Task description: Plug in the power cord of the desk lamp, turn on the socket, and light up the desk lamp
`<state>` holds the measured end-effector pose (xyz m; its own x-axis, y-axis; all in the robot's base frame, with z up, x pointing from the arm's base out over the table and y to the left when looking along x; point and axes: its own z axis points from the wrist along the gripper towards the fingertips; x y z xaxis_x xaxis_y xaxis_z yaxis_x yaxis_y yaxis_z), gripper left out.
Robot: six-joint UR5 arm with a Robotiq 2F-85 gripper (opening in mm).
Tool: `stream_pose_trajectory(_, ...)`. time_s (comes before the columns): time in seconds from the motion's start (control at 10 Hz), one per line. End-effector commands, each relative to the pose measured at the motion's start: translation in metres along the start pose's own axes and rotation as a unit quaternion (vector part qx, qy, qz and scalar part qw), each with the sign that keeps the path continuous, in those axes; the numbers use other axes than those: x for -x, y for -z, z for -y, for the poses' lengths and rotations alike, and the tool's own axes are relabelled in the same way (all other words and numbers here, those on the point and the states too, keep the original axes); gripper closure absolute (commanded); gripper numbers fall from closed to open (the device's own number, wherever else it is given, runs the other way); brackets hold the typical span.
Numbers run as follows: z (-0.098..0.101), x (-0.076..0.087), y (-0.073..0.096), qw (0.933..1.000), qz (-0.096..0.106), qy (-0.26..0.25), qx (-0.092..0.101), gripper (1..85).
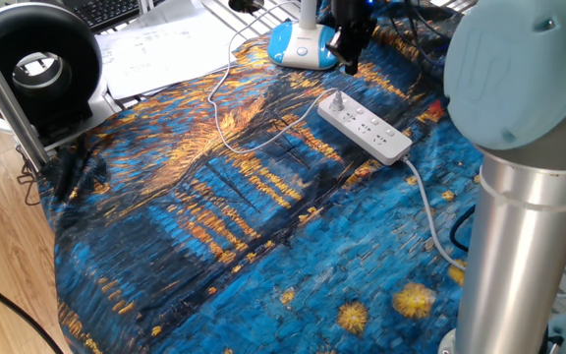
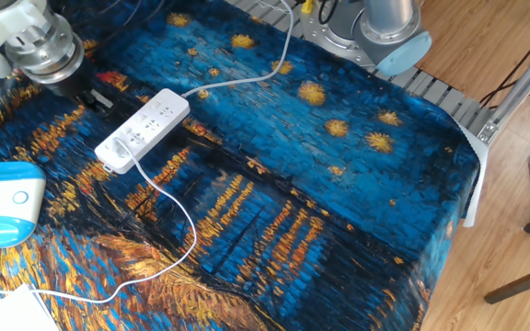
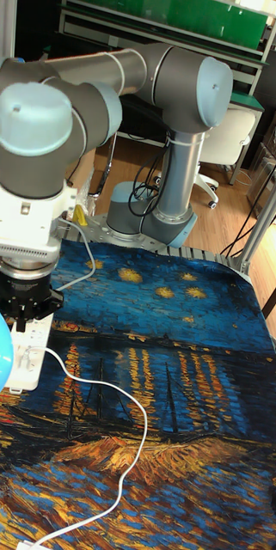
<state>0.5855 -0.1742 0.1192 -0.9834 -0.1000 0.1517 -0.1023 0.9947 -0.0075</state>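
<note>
One fixed view: plug already sits in the end outlet of the socket (image 1: 365, 126), power cord (image 1: 226, 108) trailing off across the tabletop (image 1: 214, 236) toward the lamp base (image 1: 301, 44). My end effector (image 1: 351, 65) hangs above, beside that end, empty; finger gap I can't tell. Next I'd keep lifting up and away from the strip, avoiding nudging the plug.

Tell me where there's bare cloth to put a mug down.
The widest bare cloth runs from the power strip and thin cord toward the near edge. It's crowded at the far end, where the pincer, lamp base and papers cluster.
</note>
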Motion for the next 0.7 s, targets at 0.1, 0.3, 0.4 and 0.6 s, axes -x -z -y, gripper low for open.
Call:
stream_pose_trajectory(0.1,-0.001,0.011,0.008,0.9997,0.022,-0.003,-0.007,84.3)
stream_pose_trajectory(0.3,0.006,0.022,0.009,0.9988,0.043,0.007,-0.022,84.3)
stream_pose_trajectory(0.4,0.028,0.034,0.012,0.9953,0.066,0.029,-0.065,84.3)
stream_pose_trajectory(0.6,0.041,0.045,0.016,0.9917,0.087,0.028,-0.091,84.3)
